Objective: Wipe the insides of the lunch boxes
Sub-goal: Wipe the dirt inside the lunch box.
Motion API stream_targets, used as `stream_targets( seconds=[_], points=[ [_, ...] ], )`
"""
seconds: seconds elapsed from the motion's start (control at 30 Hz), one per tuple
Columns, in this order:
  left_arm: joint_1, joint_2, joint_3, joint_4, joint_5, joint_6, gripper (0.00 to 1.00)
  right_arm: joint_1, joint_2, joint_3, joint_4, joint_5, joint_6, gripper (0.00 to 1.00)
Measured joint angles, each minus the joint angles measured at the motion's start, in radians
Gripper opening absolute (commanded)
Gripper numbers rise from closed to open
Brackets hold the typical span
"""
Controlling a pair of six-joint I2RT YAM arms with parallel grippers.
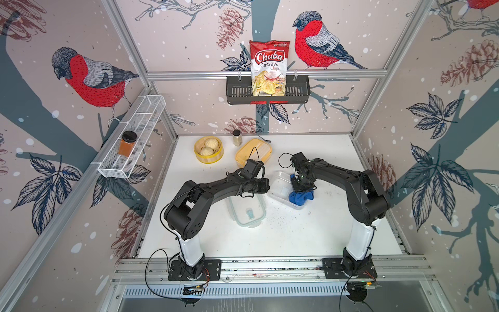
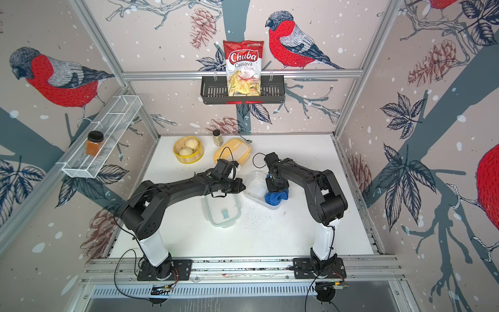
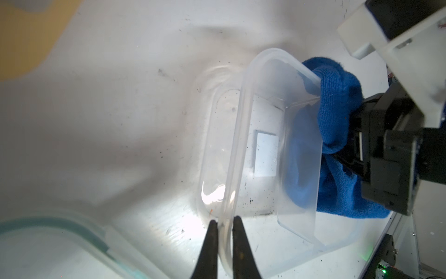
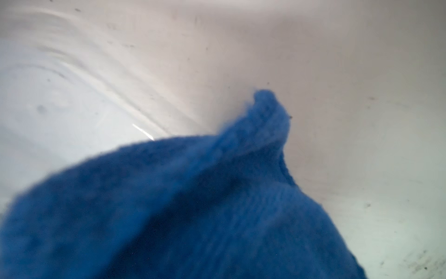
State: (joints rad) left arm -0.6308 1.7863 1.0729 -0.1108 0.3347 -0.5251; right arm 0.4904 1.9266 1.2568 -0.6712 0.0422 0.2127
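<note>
Left gripper (image 3: pixel 225 223): black fingertips pressed onto one long rim of the clear rounded-rectangular plastic lunch box (image 3: pixel 299 169), pinching it.
Right gripper (image 3: pixel 351 157): clamped on a bunched blue terry cloth (image 3: pixel 337 101); fingertips buried in the fabric.
Box against grippers: mid-table, between the two; pinched rim on the left gripper's side, cloth draped over the opposite wall, partly showing blurred through the plastic; seemingly tilted.
Nearest loose piece: clear lid with green rim (image 1: pixel 247 210), flat on the white tabletop (image 1: pixel 310 237), just beside the clear box on the robot's side, far edge overlapped by the left arm in both top views.
Crumbs: dark specks (image 1: pixel 280 217) scattered beside the lid.
Farther back: yellow rounded-rectangular lunch box with cream lid on top (image 1: pixel 253 151), well apart from both grippers.
Back row: round yellow steamer basket (image 1: pixel 209 160) holding white buns (image 1: pixel 207 151); small spice jar with dark cap (image 1: pixel 237 137).
Walls: amber jar with black cap (image 1: pixel 127 144) in a white wire shelf (image 1: pixel 145 113); red-and-white chips bag (image 1: pixel 270 69) in a black slotted basket (image 1: pixel 297 91).
Count: two lunch boxes, one loose lid, one cloth, two buns, two jars, one bag.
Hidden or unclear: yellow box interior, covered by its lid; its near corner behind the left wrist camera; right wrist view mostly blurred cloth against pale plastic.
</note>
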Motion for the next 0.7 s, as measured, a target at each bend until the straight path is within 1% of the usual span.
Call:
stream_targets(
  seconds=[0.17, 0.23, 0.3, 0.33, 0.4, 0.47, 0.57, 0.7],
  points=[
    [-0.008, -0.002, -0.014, 0.0, 0.003, -0.014, 0.0, 0.003, 0.005, 0.013, -0.01, -0.006, -0.002, 0.0],
    [-0.009, -0.002, -0.019, 0.002, 0.006, -0.02, 0.0, 0.017, 0.004, 0.01, -0.005, 0.01, -0.006, 0.0],
    [-0.01, 0.002, -0.018, 0.003, 0.006, -0.021, 0.05, 0.039, 0.005, 0.008, -0.002, 0.041, -0.029, 0.0],
    [-0.01, 0.005, -0.011, -0.003, 0.005, -0.02, 0.12, 0.051, 0.008, 0.008, -0.002, 0.062, -0.036, 0.0],
    [-0.01, 0.015, 0.011, -0.023, 0.0, -0.007, 0.17, 0.069, 0.015, 0.01, -0.002, 0.096, -0.058, 0.0],
    [-0.006, 0.029, 0.043, -0.052, 0.001, 0.035, 0.25, 0.081, 0.019, 0.011, -0.002, 0.125, -0.08, 0.0],
    [0.01, 0.053, 0.106, -0.084, 0.003, 0.08, 0.31, 0.091, 0.02, 0.008, 0.003, 0.156, -0.092, 0.0],
    [0.024, 0.086, 0.174, -0.103, -0.002, 0.124, 0.31, 0.087, 0.005, -0.006, 0.025, 0.155, -0.108, 0.0]
  ],
)
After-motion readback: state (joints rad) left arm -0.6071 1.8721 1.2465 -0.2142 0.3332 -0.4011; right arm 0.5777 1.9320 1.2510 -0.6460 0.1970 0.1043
